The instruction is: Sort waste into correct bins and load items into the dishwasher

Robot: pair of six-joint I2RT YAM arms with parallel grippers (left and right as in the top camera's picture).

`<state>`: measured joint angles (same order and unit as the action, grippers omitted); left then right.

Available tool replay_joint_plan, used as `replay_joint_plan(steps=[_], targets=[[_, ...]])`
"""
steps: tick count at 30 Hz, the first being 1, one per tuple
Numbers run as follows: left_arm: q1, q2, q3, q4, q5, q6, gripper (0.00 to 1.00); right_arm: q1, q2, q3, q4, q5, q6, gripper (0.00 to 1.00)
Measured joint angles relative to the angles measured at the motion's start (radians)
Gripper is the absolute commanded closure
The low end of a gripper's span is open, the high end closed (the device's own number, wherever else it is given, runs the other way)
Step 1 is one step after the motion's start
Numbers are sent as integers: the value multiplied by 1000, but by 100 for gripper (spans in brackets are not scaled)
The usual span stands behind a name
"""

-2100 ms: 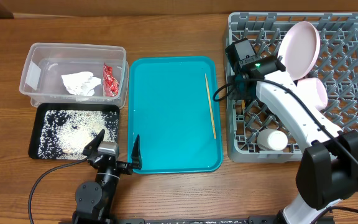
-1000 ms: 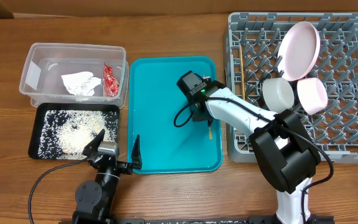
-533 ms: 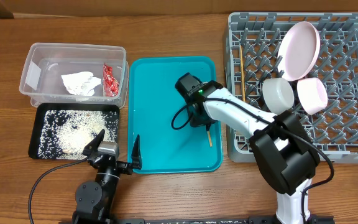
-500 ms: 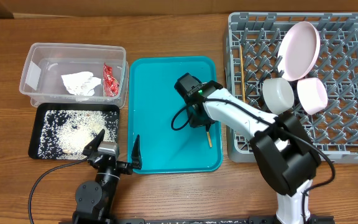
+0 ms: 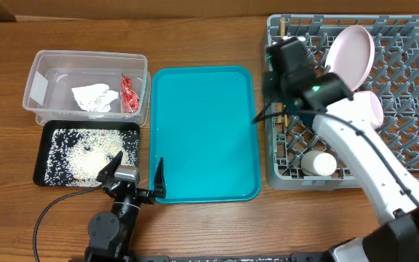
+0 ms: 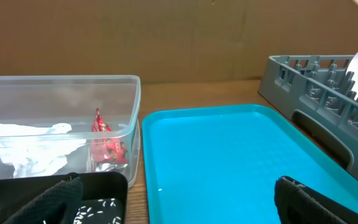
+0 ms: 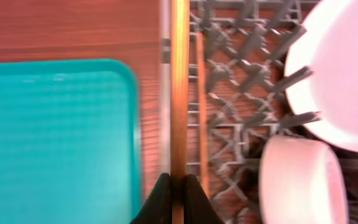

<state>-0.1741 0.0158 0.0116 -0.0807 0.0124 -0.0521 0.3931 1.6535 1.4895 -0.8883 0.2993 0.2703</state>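
Note:
My right gripper point(image 5: 281, 80) point(image 7: 178, 186) is shut on a thin wooden chopstick point(image 7: 179, 93), over the left edge of the grey dish rack point(image 5: 406, 124) point(image 7: 241, 50). A second chopstick point(image 7: 200, 112) lies in the rack just beside it. The rack also holds the pinkish plate point(image 5: 351, 49) point(image 7: 340, 62), a pink bowl point(image 5: 373, 105) point(image 7: 297, 180) and a white cup point(image 5: 318, 164). The clear tub point(image 5: 42, 58) holds the white napkin point(image 5: 93, 97) and red wrapper point(image 5: 128, 93). The black tray point(image 5: 41, 156) holds rice point(image 5: 86, 156). My left gripper point(image 5: 133, 171) point(image 6: 179, 208) is open and empty.
The teal serving tray point(image 5: 202, 131) point(image 6: 229, 155) lies between the bins and the rack with nothing on it. My left gripper sits low at the front, between the black tray and the teal tray. My right arm crosses over the rack's front part.
My right gripper has taken the chopstick off the teal tray and carried it up and right to the rack's left edge. The left arm has not moved.

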Motion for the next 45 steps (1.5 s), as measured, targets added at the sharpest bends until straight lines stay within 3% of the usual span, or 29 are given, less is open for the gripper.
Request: replay_joint_plan(steps=[4, 8, 14, 15, 17, 25, 31, 37, 41, 45], targets=[[0, 0, 0, 0, 0, 0, 0, -31, 77, 0, 2, -7, -42, 88], [0, 0, 0, 0, 0, 0, 0, -31, 140, -11, -16, 5, -82, 57], [0, 0, 0, 0, 0, 0, 0, -13, 64, 18, -126, -34, -68, 35], [0, 0, 0, 0, 0, 0, 0, -5, 26, 26, -129, -51, -65, 28], [0, 0, 0, 0, 0, 0, 0, 16, -59, 35, -133, -92, -68, 0], [0, 0, 0, 0, 0, 0, 0, 112, -463, 89, -163, -288, -61, 0], [0, 0, 0, 0, 0, 0, 0, 113, -537, 91, -246, -420, -61, 0], [0, 0, 0, 0, 0, 0, 0, 95, -555, 86, -408, -409, -62, 0], [0, 0, 0, 0, 0, 0, 0, 72, -635, 85, -393, -341, -63, 0], [0, 0, 0, 0, 0, 0, 0, 24, -753, 54, -270, -291, -117, 0]])
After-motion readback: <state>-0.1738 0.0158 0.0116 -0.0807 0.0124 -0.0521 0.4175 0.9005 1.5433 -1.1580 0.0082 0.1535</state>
